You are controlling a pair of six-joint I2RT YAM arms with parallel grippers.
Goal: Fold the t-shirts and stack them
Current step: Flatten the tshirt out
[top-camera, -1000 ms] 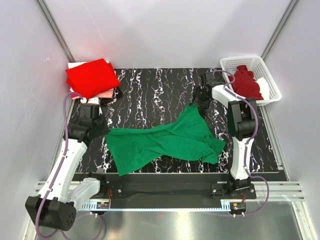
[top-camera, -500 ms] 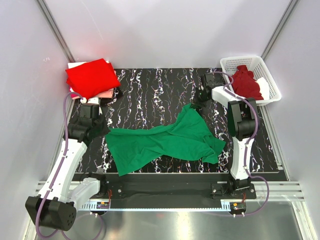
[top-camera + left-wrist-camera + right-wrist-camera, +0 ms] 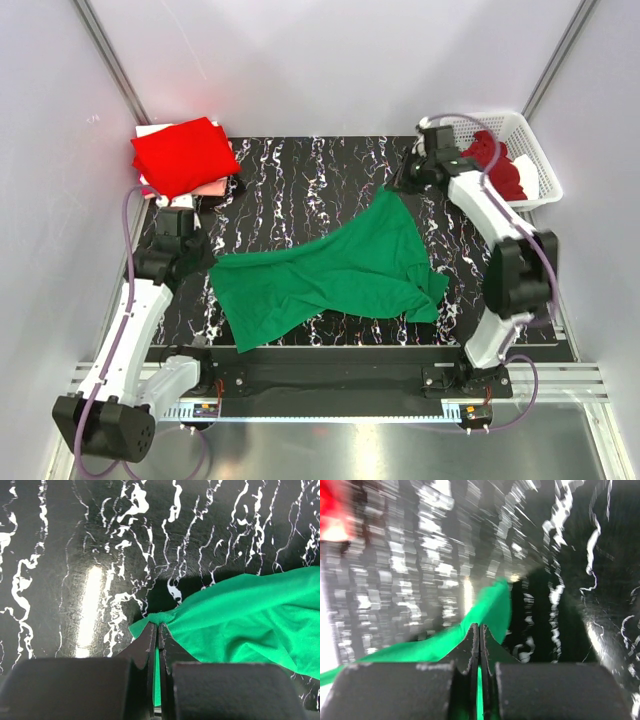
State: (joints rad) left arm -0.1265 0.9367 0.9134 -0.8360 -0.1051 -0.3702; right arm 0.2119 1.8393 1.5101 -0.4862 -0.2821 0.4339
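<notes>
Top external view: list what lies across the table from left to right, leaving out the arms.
red t-shirt → green t-shirt → basket with the maroon t-shirt inside

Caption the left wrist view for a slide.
Left gripper shut on a corner of the green t-shirt, black marbled table behind.

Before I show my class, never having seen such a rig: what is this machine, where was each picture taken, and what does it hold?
Two robot arms are bolted at the near edge of a black table. One picture looks down from above; the other two come from cameras on the wrists. A green t-shirt lies spread on the table, and the left gripper and right gripper are each shut on an edge of it. A folded red t-shirt lies far left; a dark red t-shirt sits in a white basket far right.
</notes>
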